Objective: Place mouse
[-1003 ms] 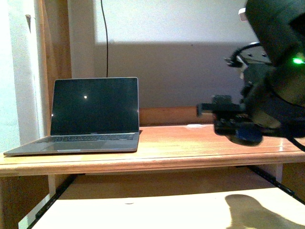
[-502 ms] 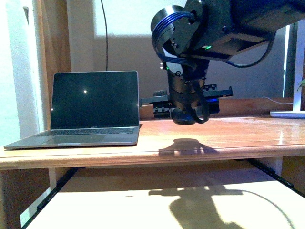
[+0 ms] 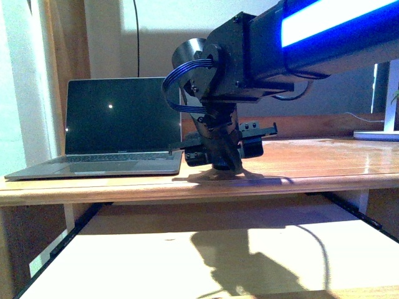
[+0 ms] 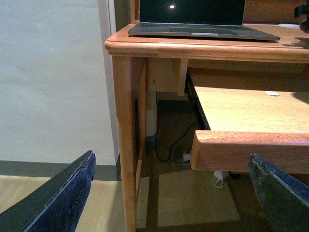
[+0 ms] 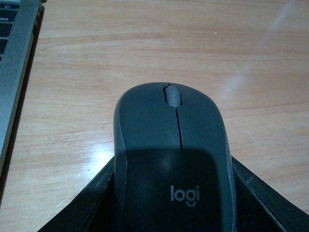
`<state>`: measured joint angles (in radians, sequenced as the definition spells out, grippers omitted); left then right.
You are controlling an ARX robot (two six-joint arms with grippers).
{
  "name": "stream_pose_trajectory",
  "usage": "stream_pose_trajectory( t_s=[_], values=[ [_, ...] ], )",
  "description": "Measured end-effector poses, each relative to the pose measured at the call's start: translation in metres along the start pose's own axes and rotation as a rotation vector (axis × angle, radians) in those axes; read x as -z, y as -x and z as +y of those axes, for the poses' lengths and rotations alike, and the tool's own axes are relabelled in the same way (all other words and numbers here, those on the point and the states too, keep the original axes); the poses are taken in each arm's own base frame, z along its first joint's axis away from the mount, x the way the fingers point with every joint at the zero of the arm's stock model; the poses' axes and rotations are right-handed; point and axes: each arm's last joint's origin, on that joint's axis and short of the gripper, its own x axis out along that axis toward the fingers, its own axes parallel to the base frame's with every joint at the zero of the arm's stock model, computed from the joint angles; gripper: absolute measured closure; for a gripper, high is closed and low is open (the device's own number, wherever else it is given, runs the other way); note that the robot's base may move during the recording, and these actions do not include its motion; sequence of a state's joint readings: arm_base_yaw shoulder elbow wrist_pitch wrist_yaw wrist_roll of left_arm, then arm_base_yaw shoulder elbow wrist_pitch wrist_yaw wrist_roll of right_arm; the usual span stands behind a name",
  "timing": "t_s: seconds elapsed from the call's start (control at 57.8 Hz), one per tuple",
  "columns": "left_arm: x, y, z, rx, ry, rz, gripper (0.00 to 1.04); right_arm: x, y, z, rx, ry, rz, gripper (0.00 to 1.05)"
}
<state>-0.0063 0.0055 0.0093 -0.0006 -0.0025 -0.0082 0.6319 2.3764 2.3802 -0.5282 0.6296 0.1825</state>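
Two arms: only the right one shows in the front view, reaching across from the right side to the middle of the desk [image 3: 312,165].
Right gripper [image 3: 221,163]: down low at the desk top, just right of the laptop [image 3: 118,124]; its shadow lies right beneath it on the wood.
Right grip: clamped on the mouse [image 5: 174,159]; the black fingers [image 5: 87,208] press against both flanks of its rear half.
Mouse: dark grey, domed, scroll wheel pointing away from the wrist, "logi" mark on its back. It sits between the right fingers, over bare wood near the laptop's edge [image 5: 12,63]. Cannot tell whether its underside touches the desk.
Mouse in the front view: hidden behind the gripper body.
Left gripper [image 4: 171,193]: low and well off to the desk's left side, fingers [image 4: 67,193] wide apart, nothing between them.
Laptop: open, screen dark with one small bright spot, standing at the left end of the desk top.
Pull-out shelf [image 4: 251,106]: drawn out under the desk top, with a small pale speck on it.
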Motion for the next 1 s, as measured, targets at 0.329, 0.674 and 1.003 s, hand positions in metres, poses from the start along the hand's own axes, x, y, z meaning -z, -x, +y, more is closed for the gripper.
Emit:
stream_pose_trajectory(
  t_s=[0.329, 0.674, 1.003],
  values=[
    [0.000, 0.000, 0.000, 0.000, 0.000, 0.000, 0.08, -0.005, 0.000, 0.006, -0.044, -0.043, -0.043, 0.19],
    [0.000, 0.000, 0.000, 0.000, 0.000, 0.000, 0.08, -0.019, 0.045, -0.070, -0.203, -0.201, -0.201, 0.07],
    [0.000, 0.000, 0.000, 0.000, 0.000, 0.000, 0.08, 0.071, 0.145, -0.201, -0.538, -0.099, -0.312, 0.07]
  ],
)
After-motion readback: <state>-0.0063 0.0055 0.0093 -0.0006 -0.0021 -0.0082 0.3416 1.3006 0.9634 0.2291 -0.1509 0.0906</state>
